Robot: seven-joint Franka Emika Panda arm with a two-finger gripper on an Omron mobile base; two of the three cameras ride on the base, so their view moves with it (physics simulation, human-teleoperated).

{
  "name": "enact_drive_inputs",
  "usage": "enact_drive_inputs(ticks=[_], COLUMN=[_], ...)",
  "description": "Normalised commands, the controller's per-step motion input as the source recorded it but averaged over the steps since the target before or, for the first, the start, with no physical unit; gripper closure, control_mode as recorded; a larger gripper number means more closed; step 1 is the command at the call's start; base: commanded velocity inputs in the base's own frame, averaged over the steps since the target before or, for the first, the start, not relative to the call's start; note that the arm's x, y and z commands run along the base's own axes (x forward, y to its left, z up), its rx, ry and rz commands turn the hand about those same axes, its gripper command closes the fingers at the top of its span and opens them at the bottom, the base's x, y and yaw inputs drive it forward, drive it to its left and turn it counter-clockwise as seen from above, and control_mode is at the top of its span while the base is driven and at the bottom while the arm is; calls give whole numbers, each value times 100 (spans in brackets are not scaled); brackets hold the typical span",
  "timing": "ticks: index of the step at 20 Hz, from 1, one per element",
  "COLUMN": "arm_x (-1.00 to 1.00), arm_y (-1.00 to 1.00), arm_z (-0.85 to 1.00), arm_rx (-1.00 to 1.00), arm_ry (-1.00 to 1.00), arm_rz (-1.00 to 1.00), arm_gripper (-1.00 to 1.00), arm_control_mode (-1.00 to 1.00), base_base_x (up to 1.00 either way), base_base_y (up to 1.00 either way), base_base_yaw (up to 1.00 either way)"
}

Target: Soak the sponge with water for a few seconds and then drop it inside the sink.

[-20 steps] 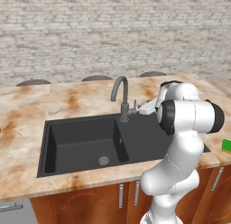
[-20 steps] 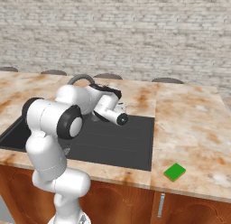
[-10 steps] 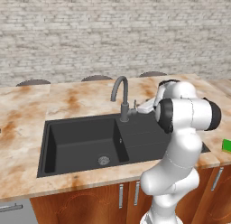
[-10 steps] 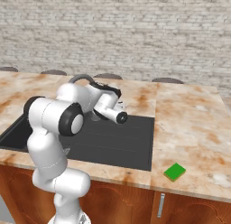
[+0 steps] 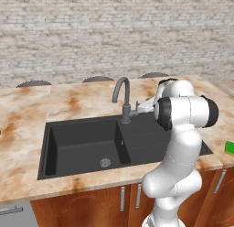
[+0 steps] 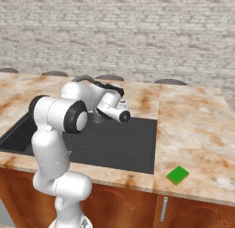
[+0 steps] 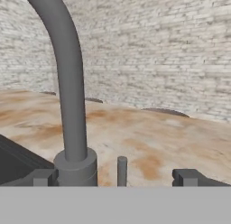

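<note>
The sponge (image 6: 177,175) lies flat on the marble counter (image 6: 193,126), near its front edge and well to the right of the sink (image 6: 114,149); in my left base view it is a green sliver at the right border (image 5: 229,147). Nothing touches it, so I judge the pickup is not yet done.

The sink's deep basin (image 5: 84,146) sits on the left with the round drain (image 5: 105,163) in its floor, and the flat drainboard section runs out to the right. No blue stream falls from the curved faucet (image 5: 122,95), so as far as I can see the tap is off.

That explains where I have the arm. The gripper (image 7: 118,175) is level with the faucet's base, looking across the counter toward the brick wall (image 7: 158,51). In the hand view the thick grey faucet column rises just left of centre, and a thin upright pin that I take for the tap handle (image 7: 122,170) stands between my two fingertips (image 7: 189,177). The fingers stand wide apart with nothing held. Neither one touches the handle yet.

My reading is that I am lined up to push the handle and start the water first, so the stream is running when I fetch the sponge. The risk I see is a fingertip slipping past so slim a lever.
</note>
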Motion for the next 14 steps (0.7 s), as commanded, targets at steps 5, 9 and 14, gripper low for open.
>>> enact_drive_inputs(ticks=[5,9,14], arm_x=[23,18,11], arm_y=[0,0,0], arm_z=[-6,-12,-23], arm_rx=[0,0,0], arm_ry=[0,0,0], arm_rz=[0,0,0], arm_gripper=[-100,-100,-100], arm_control_mode=[-100,-100,-100], base_base_x=[0,0,0], base_base_y=[0,0,0], base_base_yaw=[0,0,0])
